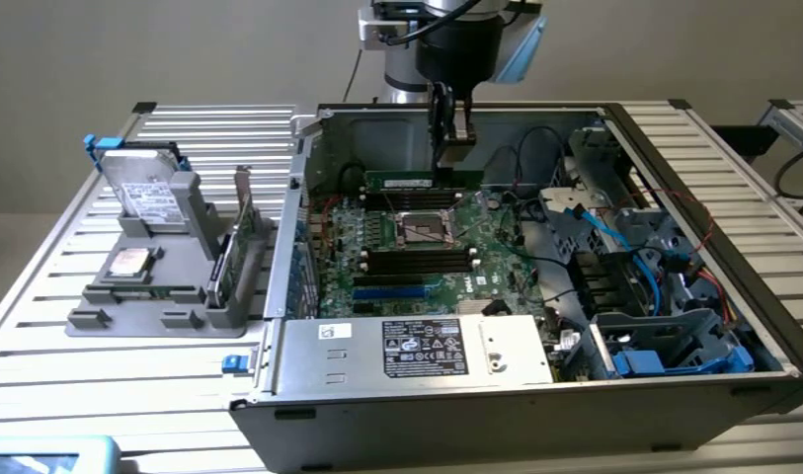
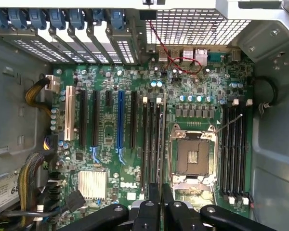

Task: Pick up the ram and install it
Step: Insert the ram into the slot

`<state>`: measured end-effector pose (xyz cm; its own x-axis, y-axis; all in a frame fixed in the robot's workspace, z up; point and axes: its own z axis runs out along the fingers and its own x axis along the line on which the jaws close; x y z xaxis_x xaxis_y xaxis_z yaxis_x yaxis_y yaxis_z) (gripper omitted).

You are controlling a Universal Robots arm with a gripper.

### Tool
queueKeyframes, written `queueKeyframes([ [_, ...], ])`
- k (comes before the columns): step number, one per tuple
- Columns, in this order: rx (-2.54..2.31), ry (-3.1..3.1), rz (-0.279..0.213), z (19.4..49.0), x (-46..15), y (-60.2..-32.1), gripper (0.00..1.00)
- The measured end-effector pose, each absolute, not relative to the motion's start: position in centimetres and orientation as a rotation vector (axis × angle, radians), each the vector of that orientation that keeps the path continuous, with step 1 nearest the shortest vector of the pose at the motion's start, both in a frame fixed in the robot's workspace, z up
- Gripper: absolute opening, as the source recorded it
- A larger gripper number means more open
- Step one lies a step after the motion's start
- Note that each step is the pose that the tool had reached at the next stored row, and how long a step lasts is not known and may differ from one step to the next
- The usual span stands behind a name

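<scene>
Tool (image 1: 450,161) clamping ram (image 1: 401,182), ram's middle hidden by tool, whether seated unclear

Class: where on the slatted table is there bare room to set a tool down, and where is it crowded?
Bare slats lie in front of the grey holder, beside the computer case; more lie behind the holder and at the case's far corner on the exterior view's right. Crowded: inside the case, where the gripper holds the ram.

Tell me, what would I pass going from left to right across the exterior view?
silver hard drive → green expansion card → ram → grey drive cage
</scene>
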<state>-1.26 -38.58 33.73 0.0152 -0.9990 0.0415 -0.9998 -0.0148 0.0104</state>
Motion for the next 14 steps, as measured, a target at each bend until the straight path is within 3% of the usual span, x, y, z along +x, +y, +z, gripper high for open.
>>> queueKeyframes([
  [14,2.211,-2.180,0.035,32.1,-1.3,-38.8,0.14],
])
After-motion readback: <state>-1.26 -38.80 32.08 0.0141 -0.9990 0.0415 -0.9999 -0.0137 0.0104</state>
